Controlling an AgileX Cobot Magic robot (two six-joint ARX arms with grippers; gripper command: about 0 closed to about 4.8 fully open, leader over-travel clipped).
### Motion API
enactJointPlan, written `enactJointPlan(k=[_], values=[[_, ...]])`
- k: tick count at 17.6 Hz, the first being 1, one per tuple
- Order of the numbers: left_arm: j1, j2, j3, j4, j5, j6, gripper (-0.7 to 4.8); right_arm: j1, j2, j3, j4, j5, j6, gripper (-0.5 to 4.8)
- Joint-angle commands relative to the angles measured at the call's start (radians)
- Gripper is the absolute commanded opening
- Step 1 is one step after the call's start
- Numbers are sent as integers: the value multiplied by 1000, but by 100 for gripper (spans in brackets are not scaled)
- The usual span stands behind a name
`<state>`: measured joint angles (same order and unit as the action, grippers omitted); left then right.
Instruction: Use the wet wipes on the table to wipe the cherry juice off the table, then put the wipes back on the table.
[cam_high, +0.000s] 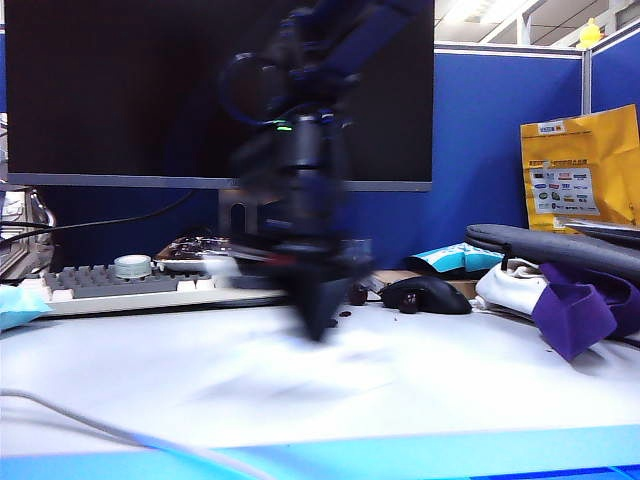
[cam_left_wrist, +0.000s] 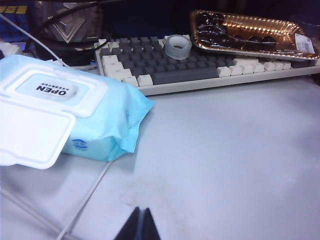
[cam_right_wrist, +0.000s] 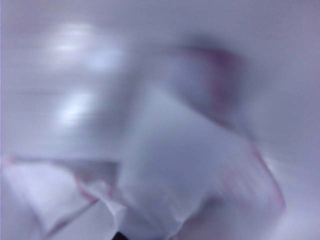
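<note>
While the right gripper (cam_high: 318, 325) presses its closed tips on the table (cam_high: 480, 380), the pink-stained wet wipes (cam_right_wrist: 170, 170) lie bunched under it. Apart, the left gripper (cam_left_wrist: 140, 225) hangs closed and empty near a wipes pack (cam_left_wrist: 100, 115).

The word "OPEN" stood on the white flip lid (cam_left_wrist: 47, 91) of a light blue wipes pack (cam_left_wrist: 107, 120) near the table's left edge. Print on the yellow bag (cam_high: 580, 170) at the right was too small to read.
</note>
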<state>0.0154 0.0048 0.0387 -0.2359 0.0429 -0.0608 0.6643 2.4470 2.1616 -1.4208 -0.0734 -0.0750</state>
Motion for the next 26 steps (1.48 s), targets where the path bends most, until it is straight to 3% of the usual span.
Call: enactJointPlan(k=[1, 4, 7, 8, 11, 14, 16, 18, 22, 24, 26], values=[[0, -3, -6, -10, 3, 0, -4, -106, 42, -22, 41, 280, 92, -6], [0, -3, -6, -10, 3, 0, -4, -175, 42, -21, 52, 366, 130, -6], [0, -3, -6, -10, 3, 0, -4, -196, 42, -21, 73, 334, 126, -6], [0, -3, -6, -10, 3, 0, -4, -196, 42, -21, 87, 244, 114, -6], [0, -3, -6, -10, 3, 0, -4, -184, 42, -21, 145, -216, 72, -6], [0, -3, -6, -10, 3, 0, -4, -145, 42, -21, 164, -459, 9, -6], [0, -3, -6, -10, 3, 0, -4, -98, 42, -21, 166, -516, -26, -6], [0, -3, -6, -10, 3, 0, -4, -42, 42, -21, 201, -481, -54, -6], [0, -3, -6, -10, 3, 0, -4, 18, 43, -21, 250, 50, -23, -6], [0, -3, -6, -10, 3, 0, -4, 0, 42, -21, 211, 215, 9, -6], [0, -3, -6, -10, 3, 0, -4, -53, 42, -21, 159, 288, 46, -6]])
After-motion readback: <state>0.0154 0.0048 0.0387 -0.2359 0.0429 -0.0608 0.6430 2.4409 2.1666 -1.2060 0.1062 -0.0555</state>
